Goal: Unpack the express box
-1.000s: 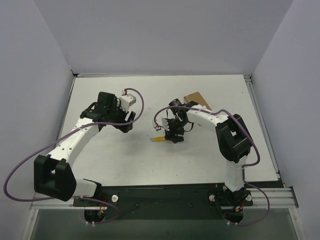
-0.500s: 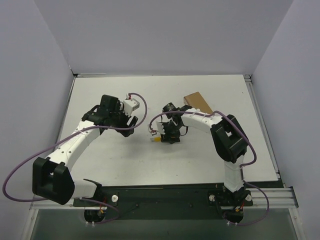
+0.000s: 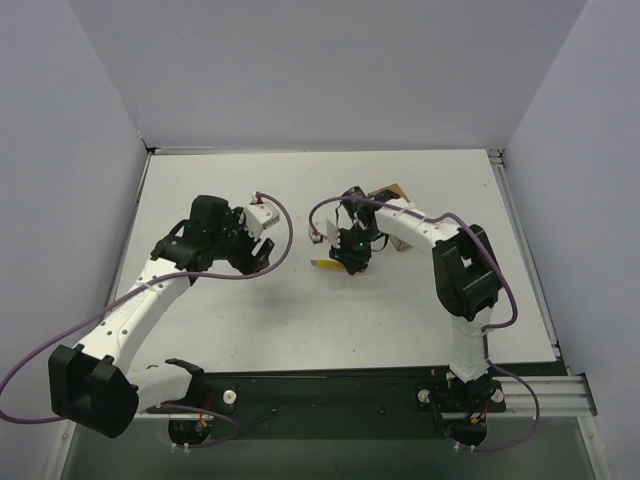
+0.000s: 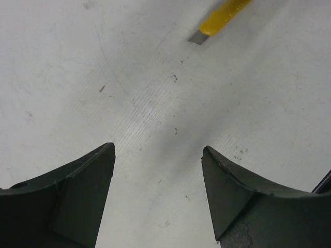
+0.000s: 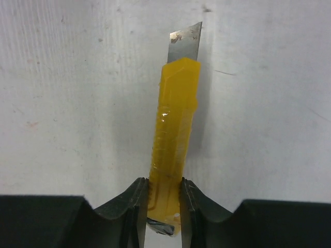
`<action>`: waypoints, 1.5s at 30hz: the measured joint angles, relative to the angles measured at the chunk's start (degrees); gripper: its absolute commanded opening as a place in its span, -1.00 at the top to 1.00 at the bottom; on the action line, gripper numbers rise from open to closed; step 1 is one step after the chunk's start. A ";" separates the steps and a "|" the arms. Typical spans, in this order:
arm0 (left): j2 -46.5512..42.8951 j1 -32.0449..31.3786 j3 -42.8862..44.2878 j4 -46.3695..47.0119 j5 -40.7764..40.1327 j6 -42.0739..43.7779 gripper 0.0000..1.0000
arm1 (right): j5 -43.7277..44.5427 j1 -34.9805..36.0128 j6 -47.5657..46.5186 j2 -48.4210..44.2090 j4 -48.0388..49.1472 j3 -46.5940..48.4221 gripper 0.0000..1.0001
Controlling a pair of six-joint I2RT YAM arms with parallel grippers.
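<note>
Here the white table (image 3: 250, 320) carries the express box (image 3: 392, 190) toward its far side, partly hidden behind the right arm. The left gripper (image 4: 158, 155) hangs wide and empty; the right gripper (image 5: 164, 194) pinches the yellow utility knife (image 5: 173, 139) by its tail. Keep the bared blade (image 5: 185, 40) shallow along the lid seam

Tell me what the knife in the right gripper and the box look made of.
Utility knife handle: glossy yellow plastic, by its sheen. Blade: bare grey metal, rust-spotted tip. Express box: matte brown, likely cardboard; mostly hidden.
</note>
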 measured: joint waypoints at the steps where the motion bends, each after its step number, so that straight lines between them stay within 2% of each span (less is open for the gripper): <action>1: -1.01 -0.76 0.17 0.00 0.13 1.46 -0.55 | -1.73 -1.49 1.79 0.04 -2.01 2.43 1.00; 6: -4.90 -7.26 1.42 -0.46 0.22 12.09 -0.55 | -9.42 -6.25 8.76 -0.63 -10.08 14.27 1.00; 10: -7.61 -16.39 1.25 2.05 -3.08 18.97 -0.55 | -14.80 -5.16 13.86 -1.03 -17.49 20.02 1.00; 14: -11.15 -23.19 -3.21 10.43 -6.27 27.02 -0.54 | -17.94 -2.84 19.06 -1.03 -22.86 22.84 1.00; 25: -10.71 -29.49 -8.09 18.49 -8.55 37.48 -0.48 | -15.85 2.08 21.09 -7.65 -27.08 20.11 1.00; 36: -7.02 -30.60 -12.13 24.70 -12.04 42.60 -0.46 | -15.39 1.97 20.17 -9.14 -28.17 20.09 1.00; 39: -5.27 -30.64 -12.13 26.67 -13.18 43.32 -0.33 | -15.41 1.97 19.67 -9.14 -28.37 20.09 1.00; 40: -4.68 -30.64 -12.13 27.32 -13.53 43.50 -0.16 | -15.39 1.97 19.56 -9.14 -28.46 20.09 1.00; 42: -3.72 -30.64 -12.13 28.06 -13.99 43.65 0.03 | -15.39 1.97 19.30 -9.14 -28.65 20.09 1.00; 43: -3.28 -30.69 -12.13 28.28 -14.16 43.82 0.26 | -15.41 1.97 19.10 -9.14 -28.79 20.09 1.00; 45: -2.62 -30.75 -12.13 28.65 -14.53 43.58 0.58 | -15.41 1.97 18.78 -9.14 -28.98 20.09 1.00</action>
